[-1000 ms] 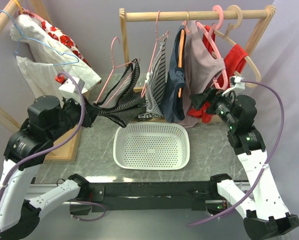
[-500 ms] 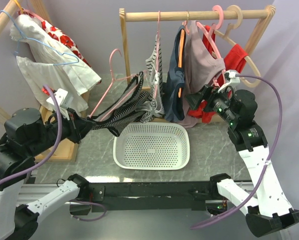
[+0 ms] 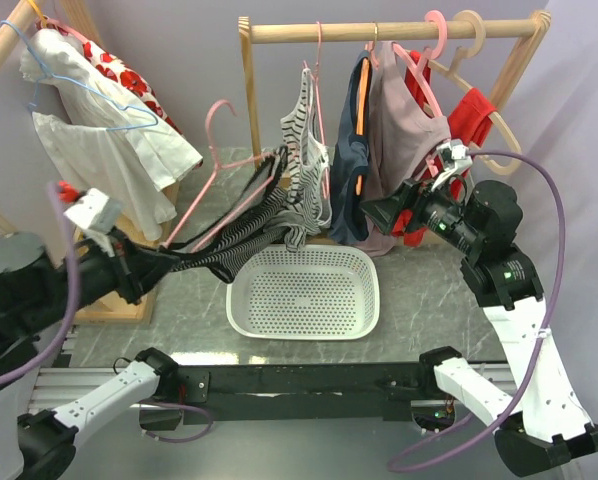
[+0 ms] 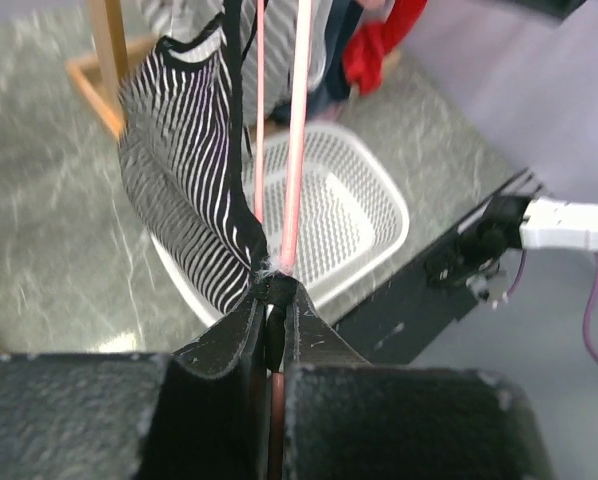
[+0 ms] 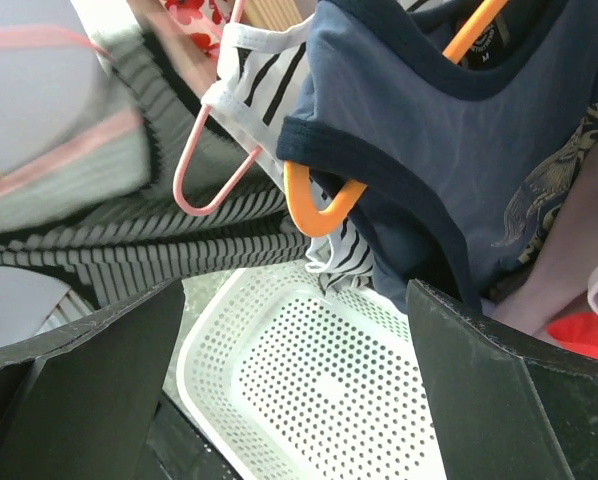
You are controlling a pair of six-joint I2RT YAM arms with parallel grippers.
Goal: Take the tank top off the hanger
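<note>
- No word, number or brand can be read in any of the three views.
- Right wrist view, upper right of the frame: the navy top bears a small dark neck label, too small to read.
- Right wrist view, right edge: the navy top (image 5: 429,150) carries a faint gold print with no letters that can be made out.

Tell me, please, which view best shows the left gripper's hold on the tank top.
Left wrist: the left gripper is shut on the tank top and pink hanger, close up. Top view shows it small; right wrist doesn't show the hold.
</note>
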